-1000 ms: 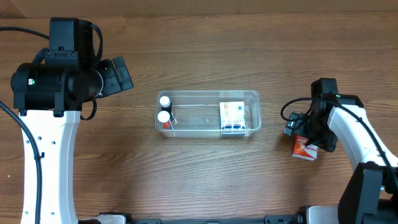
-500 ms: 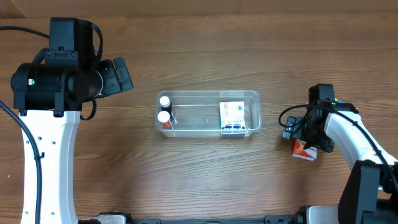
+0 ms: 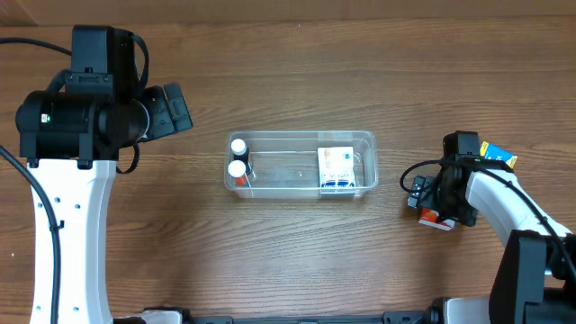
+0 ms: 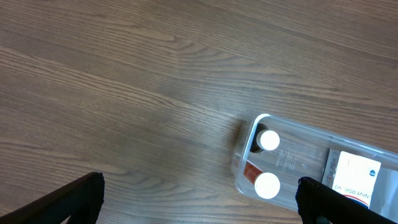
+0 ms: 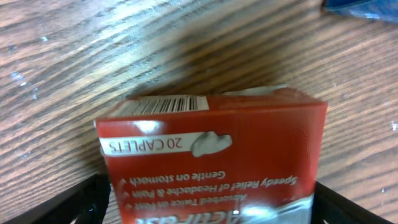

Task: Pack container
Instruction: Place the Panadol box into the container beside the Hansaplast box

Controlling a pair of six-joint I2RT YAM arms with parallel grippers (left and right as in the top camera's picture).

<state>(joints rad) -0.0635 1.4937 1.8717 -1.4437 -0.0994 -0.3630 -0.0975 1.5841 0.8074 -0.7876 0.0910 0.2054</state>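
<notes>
We find the right jaws down low on the counter [image 3: 297, 72], standing one on each side of a small red box [image 5: 211, 162] of caplets. The box lies flat between them with its barcode end pointing away from the wrist. The jaws sit close to both long sides, but we cannot tell whether they are pressing on the box or are only near it. We judge that they straddle it this way so it can be lifted by its narrow width and carried over. A blue and yellow box [image 3: 498, 155] lies just behind the right jaws, on the outer side, and nothing touches it. The container [image 3: 288, 171] rests well apart from the right jaws, toward the middle of the counter, with its long side running across from them. It is a clear tub with rounded corners and a raised rim, so the wood grain shows through its floor. Two white-capped bottles [image 3: 238, 146] stand side by side at its far end. A white and blue box [image 3: 336, 168] lies flat at the end nearer the right jaws, and the middle is bare, which we take as room for the red box. The left jaws hang high and spread wide, holding nothing. The bottle end of the tub lies ahead of them, probably so that this arm keeps out of the way.
</notes>
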